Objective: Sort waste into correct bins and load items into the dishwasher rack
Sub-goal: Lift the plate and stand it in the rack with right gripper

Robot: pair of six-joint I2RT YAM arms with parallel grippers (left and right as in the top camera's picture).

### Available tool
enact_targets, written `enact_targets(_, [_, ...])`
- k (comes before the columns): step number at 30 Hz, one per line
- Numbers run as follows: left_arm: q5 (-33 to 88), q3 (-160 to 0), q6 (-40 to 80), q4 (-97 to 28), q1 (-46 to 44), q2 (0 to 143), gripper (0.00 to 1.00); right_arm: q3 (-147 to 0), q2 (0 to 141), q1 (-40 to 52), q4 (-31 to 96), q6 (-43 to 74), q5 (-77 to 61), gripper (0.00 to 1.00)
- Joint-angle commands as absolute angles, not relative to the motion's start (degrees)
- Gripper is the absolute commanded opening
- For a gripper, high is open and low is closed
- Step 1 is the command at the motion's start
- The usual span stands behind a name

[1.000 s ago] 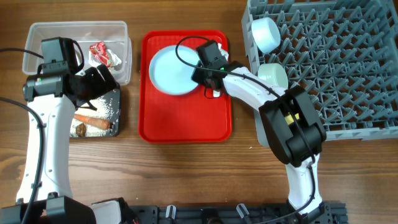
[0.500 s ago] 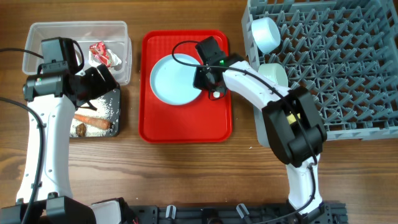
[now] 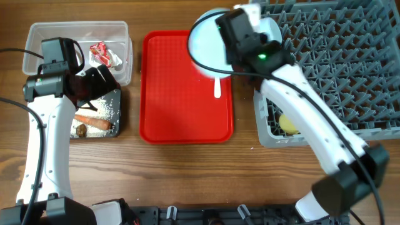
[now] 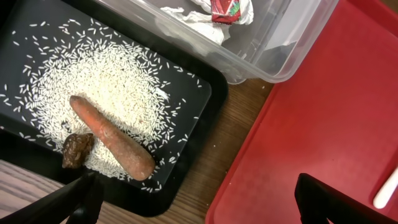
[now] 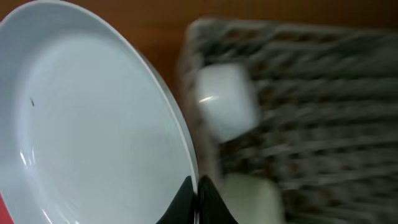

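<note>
My right gripper (image 3: pixel 230 53) is shut on the rim of the round pale-blue plate (image 3: pixel 203 40), held on edge in the air by the far-left corner of the dishwasher rack (image 3: pixel 350 62). In the right wrist view the fingertips (image 5: pixel 196 186) pinch the plate (image 5: pixel 93 124), with two bowls (image 5: pixel 227 102) blurred behind. The white spoon (image 3: pixel 217 87) lies on the red tray (image 3: pixel 181 94). A yellow cup (image 3: pixel 287 123) sits in the rack. My left gripper (image 4: pixel 202 205) hangs open near the back of the black tub (image 4: pixel 205 118). Rice (image 4: pixel 106 87), carrot (image 4: pixel 112 137) and brown lump (image 4: pixel 76 149) lie in the black tub.
The clear tub (image 3: pixel 75 37) at the back left holds the red-and-white wrapper (image 3: pixel 103 54). The black tub (image 3: pixel 97 112) sits just in front of it. The right arm stretches across the rack's left edge.
The right gripper has lifted the plate off the red tray and carried it back and to the right, up to the rack's corner. The spoon stayed on the tray. The left arm has not moved.
</note>
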State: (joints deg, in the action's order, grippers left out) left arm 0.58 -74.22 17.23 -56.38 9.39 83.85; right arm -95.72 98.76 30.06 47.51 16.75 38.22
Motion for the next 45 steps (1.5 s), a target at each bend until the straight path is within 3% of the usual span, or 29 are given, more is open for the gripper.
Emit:
enact_targets(1, [1.04,-75.22,17.12,-56.23,9.61,84.23,1.0,-96.62,95.96,26.68,45.58,4.23,60.77,0.04])
enact_targets(4, [1.06,-75.22,17.12,-56.23,9.61,84.23,1.0,-96.6,95.88,23.51,43.07,-6.9,60.34,0.04])
enact_targets(9, [1.06,-75.22,17.12,-56.23,9.61,84.23,1.0,-96.51,95.9,15.59,39.24,-10.02,57.76,0.04])
enact_targets(16, [1.04,-75.22,17.12,-56.23,9.61,84.25,1.0,-95.88,96.71,5.43,38.17,-25.93,38.65,0.04])
enact_targets(24, [1.06,-75.22,17.12,-56.23,9.61,84.25,1.0,-95.88,101.49,0.01,37.74,-26.41,35.62,0.04])
enact_targets(45, [1.04,-75.22,17.15,-56.23,9.61,84.25,1.0,-95.9,109.36,0.62,37.12,-24.05,32.45,0.07])
